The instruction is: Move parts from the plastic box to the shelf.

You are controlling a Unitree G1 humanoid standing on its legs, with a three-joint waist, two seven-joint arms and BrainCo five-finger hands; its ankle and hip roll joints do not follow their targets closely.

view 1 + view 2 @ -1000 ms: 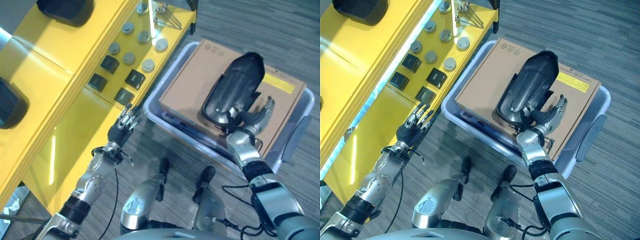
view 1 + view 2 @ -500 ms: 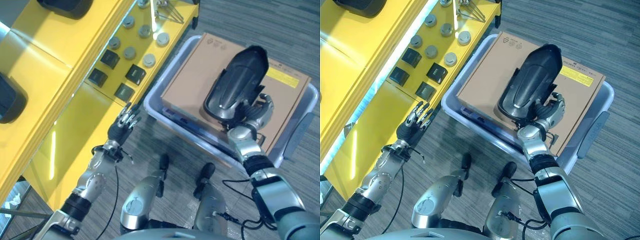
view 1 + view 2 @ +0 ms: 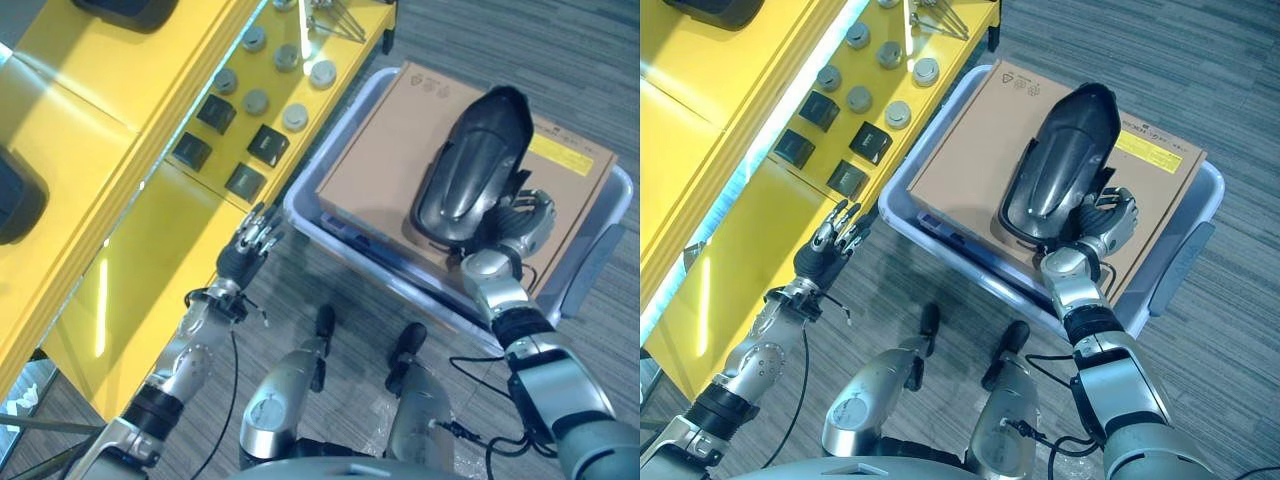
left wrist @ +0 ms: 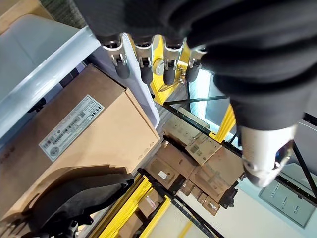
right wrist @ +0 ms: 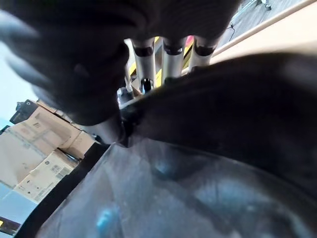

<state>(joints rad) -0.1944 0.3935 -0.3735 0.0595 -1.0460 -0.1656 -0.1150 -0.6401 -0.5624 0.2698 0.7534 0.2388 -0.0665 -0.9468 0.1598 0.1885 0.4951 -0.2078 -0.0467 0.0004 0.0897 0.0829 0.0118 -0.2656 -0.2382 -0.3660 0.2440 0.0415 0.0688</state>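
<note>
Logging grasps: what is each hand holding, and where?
Right hand grips the long black plastic part at its near end; left hand holds nothing.

Left arm reaches forward from the lower left, its left hand (image 3: 248, 245) raised with fingers (image 4: 143, 67) straight and slightly spread, holding nothing. Right arm extends forward from the lower right; right hand (image 3: 1102, 222) has fingers (image 5: 171, 62) curled round the black part (image 3: 1060, 165).

Yellow shelf (image 3: 90, 130) carries round grey parts (image 3: 296, 117) and square black parts (image 3: 268, 145)
</note>
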